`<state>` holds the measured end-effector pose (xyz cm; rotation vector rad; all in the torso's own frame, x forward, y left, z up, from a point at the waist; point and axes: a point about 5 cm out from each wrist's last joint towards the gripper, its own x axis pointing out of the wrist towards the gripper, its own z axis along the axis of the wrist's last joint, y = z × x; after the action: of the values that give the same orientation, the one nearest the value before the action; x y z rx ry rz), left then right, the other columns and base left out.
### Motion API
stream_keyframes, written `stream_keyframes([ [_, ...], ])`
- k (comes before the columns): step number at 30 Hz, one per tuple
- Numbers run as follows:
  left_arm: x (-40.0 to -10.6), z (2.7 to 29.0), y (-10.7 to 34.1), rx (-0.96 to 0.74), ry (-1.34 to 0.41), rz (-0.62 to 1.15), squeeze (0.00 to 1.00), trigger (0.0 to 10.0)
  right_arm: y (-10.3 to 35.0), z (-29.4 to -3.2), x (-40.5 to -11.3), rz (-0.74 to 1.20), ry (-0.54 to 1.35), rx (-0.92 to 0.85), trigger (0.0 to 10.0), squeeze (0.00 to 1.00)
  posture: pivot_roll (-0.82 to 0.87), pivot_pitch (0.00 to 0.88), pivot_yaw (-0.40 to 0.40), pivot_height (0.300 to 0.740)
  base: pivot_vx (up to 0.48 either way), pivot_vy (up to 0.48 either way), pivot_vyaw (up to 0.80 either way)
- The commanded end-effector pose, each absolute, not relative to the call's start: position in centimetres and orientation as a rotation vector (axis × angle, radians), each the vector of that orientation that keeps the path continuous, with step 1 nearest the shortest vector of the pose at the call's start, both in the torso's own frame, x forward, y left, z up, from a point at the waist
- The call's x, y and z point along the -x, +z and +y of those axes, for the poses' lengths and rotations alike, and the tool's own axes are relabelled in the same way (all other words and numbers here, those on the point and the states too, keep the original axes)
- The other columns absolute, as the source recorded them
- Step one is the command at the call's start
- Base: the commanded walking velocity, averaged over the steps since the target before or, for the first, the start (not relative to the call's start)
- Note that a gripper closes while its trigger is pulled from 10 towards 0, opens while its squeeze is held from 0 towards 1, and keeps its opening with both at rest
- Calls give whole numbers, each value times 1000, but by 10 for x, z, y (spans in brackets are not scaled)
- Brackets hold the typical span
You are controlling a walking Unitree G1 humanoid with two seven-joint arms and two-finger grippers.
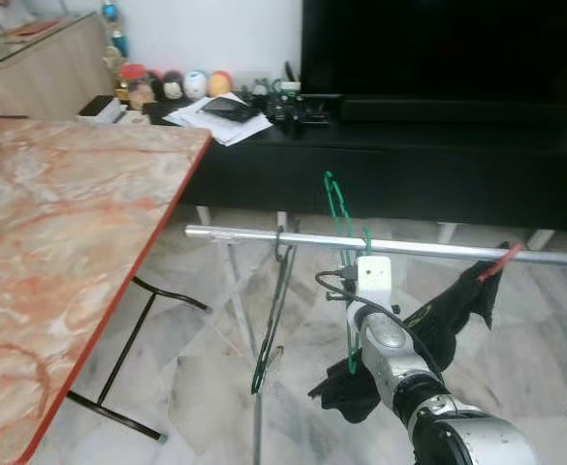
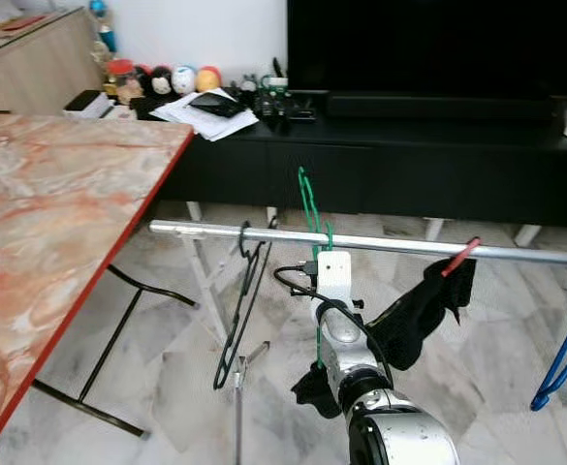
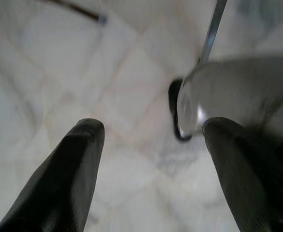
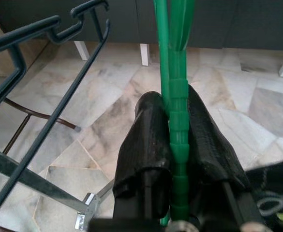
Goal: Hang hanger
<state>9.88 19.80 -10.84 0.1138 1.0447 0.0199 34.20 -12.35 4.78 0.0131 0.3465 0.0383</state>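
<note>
With the green hanger (image 4: 176,121) pinched between the closed right claw (image 4: 174,126) just at the silver rail (image 1: 264,235), its hook above, the hook should be lowered squarely onto that rail, beside the dark hanger (image 1: 273,320) and the black garment (image 1: 448,315); the left claw (image 3: 151,164) hangs open.

My right arm (image 1: 399,363) reaches up to a silver rail (image 1: 264,235), a green hanger (image 1: 339,208) rising above the rail over my wrist, a dark hanger (image 1: 275,310) and black cloth (image 1: 448,315) hanging alongside.
</note>
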Motion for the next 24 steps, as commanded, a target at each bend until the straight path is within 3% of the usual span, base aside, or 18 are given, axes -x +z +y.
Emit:
stream_keyframes([
  [1,-94,193,-111,-122,-21,1077,0,10000,51,-126,-344,344,30,-6,10000,0,31,0,41,740,0,0,0],
  [24,-93,192,-111,-122,-33,1085,0,10000,57,-130,-355,479,-12,-3,10000,0,33,0,43,740,0,0,0],
])
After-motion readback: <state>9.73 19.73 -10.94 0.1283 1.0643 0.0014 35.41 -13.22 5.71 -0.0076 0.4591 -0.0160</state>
